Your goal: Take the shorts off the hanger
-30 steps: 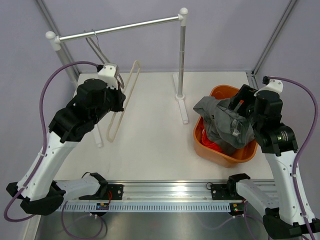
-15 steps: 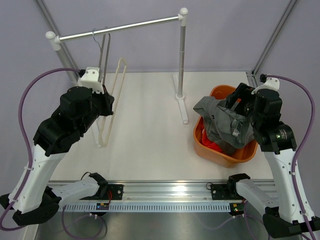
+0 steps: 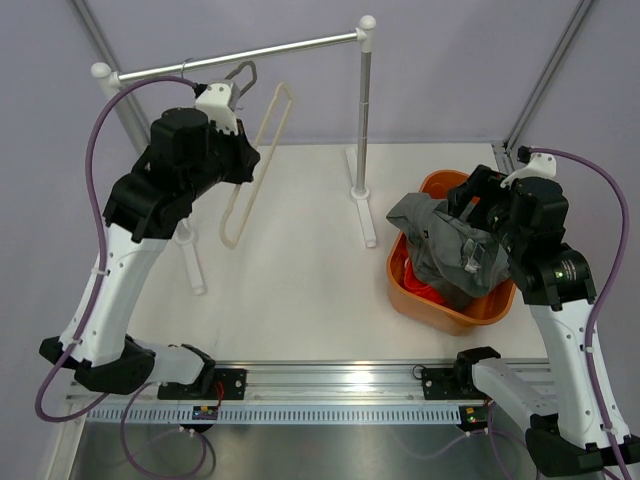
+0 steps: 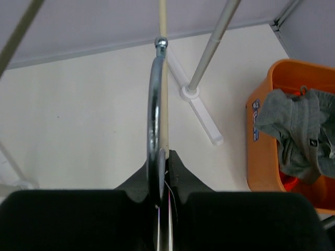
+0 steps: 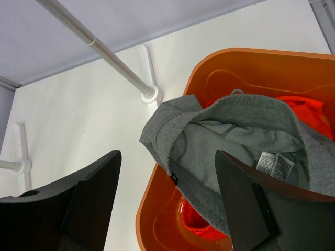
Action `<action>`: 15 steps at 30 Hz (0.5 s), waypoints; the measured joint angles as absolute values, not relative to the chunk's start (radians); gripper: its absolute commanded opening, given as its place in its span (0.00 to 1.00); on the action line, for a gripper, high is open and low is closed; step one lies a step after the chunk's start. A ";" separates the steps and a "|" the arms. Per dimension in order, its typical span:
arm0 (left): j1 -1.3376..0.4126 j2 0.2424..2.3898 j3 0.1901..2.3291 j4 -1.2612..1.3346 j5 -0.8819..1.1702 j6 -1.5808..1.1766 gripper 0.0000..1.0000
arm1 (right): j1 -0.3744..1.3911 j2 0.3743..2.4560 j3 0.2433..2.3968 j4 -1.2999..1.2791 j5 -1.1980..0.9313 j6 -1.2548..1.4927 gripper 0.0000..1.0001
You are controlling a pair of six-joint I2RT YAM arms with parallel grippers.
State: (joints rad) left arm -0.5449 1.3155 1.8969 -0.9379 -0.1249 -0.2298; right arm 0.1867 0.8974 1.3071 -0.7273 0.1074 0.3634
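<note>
The grey shorts (image 3: 445, 243) lie heaped in an orange basin (image 3: 437, 313) at the right, draped over its rim, with the orange-red shorts (image 3: 425, 286) underneath. In the right wrist view the grey shorts (image 5: 235, 138) cover the orange-red shorts (image 5: 200, 224). My right gripper (image 3: 470, 200) (image 5: 166, 157) hovers open just above them, holding nothing. My left gripper (image 3: 240, 97) (image 4: 163, 159) is shut on the bare cream hanger (image 3: 258, 165) at its metal hook (image 4: 154, 104), held up close under the rail (image 3: 290, 45).
The clothes rack has an upright post (image 3: 362, 115) with a white foot (image 3: 366, 215) on the table between the arms. Its other post stands at the far left behind my left arm. The basin's wall (image 4: 261, 157) shows at the right of the left wrist view.
My left arm has lifted the hanger a little higher near the rail and swung it rightwards. The right gripper has stayed over the basin, still open.
</note>
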 measured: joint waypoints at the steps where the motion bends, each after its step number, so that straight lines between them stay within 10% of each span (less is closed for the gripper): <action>1: -0.502 1.342 1.919 -0.926 -0.077 -0.229 0.00 | 0.187 0.897 1.309 -0.727 0.097 0.363 0.80; 15: -0.302 1.558 2.147 -0.815 0.262 -0.192 0.00 | 0.187 0.897 1.316 -0.717 -0.005 0.362 0.79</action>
State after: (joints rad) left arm -0.3019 1.5578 2.1471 -0.8150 0.2619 -0.1917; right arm 0.1867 0.8970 1.3159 -0.7170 -0.0048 0.3622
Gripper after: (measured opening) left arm 0.089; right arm 0.795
